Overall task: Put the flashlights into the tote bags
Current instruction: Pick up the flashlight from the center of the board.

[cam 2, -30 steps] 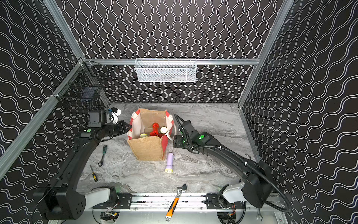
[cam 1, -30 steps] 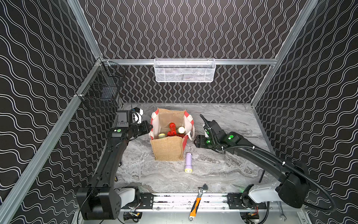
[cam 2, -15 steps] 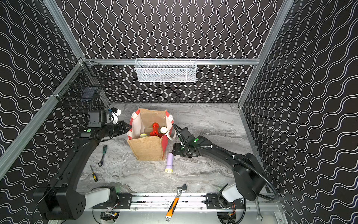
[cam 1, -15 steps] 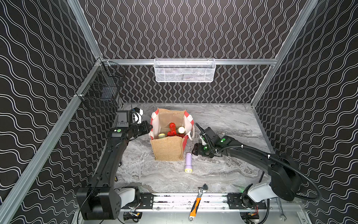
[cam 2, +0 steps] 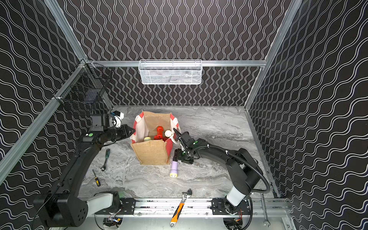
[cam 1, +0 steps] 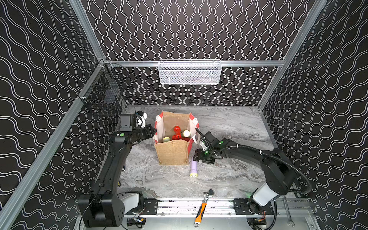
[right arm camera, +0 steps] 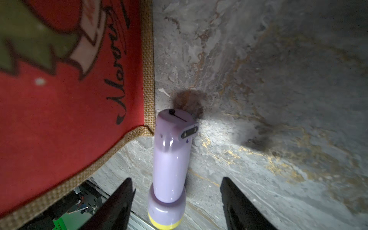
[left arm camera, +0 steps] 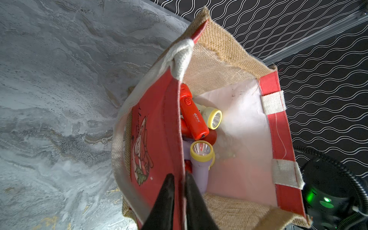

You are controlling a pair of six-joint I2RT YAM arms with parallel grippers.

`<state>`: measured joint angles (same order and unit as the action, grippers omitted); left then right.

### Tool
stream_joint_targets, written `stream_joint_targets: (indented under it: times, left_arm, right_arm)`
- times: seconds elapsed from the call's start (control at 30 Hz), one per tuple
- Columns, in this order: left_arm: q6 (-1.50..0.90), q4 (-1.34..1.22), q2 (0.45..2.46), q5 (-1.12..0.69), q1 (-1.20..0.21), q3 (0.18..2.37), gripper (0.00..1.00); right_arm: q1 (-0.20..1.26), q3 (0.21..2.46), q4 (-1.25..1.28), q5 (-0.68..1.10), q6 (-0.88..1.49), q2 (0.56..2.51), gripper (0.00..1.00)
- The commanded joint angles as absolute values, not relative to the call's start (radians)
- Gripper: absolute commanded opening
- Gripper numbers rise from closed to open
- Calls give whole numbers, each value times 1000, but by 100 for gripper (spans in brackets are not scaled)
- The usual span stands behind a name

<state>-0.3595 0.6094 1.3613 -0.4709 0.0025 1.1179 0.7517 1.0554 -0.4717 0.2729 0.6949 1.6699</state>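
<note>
Nearest you, well in front of the tote bag (cam 1: 172, 152): orange-handled adjustable wrench (cam 1: 202, 207). Lilac flashlight (cam 1: 193, 169) lies on the surface (cam 1: 229, 127) just off the bag's near right corner; your right pincer (right arm camera: 175, 178) is spread, flanking it without touching. Left pincer (left arm camera: 179, 174) pinches the bag's left rim. Inside the bag: red flashlight (left arm camera: 192, 117), another lilac one (left arm camera: 200, 165).

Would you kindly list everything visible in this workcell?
table: one, grey marble.
tote bag: one, tan and red, upright mid-table.
flashlights in bag: at least four; red, lilac, cream.
loose flashlight: one, lilac, yellow head, lying beside bag.
adjustable wrench: one, orange handle, front rail.
green-handled tool: one, table by left arm.
screwdriver: one, yellow-black, beside it.
spanner: one, silver, front right corner.
mesh basket: one, white, back wall.
wire basket: one, black, left wall.
left gripper: shut on bag rim.
right gripper: open, straddling loose flashlight.
</note>
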Motion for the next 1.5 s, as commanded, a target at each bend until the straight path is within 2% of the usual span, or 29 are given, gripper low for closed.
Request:
stream_joint_targets:
  times: [0.0, 0.6, 1.47]
  left_arm:
    - [-338, 591, 1363, -470, 3, 1115, 16]
    - [-331, 596, 1359, -477, 3, 1129, 16]
    - [-333, 590, 1351, -497, 3, 1126, 16]
  right_arm:
    - [754, 1089, -488, 294, 677, 1698, 71]
    - [795, 1153, -606, 284, 732, 1792, 67]
    - [805, 1270, -715, 205, 705, 1936, 54]
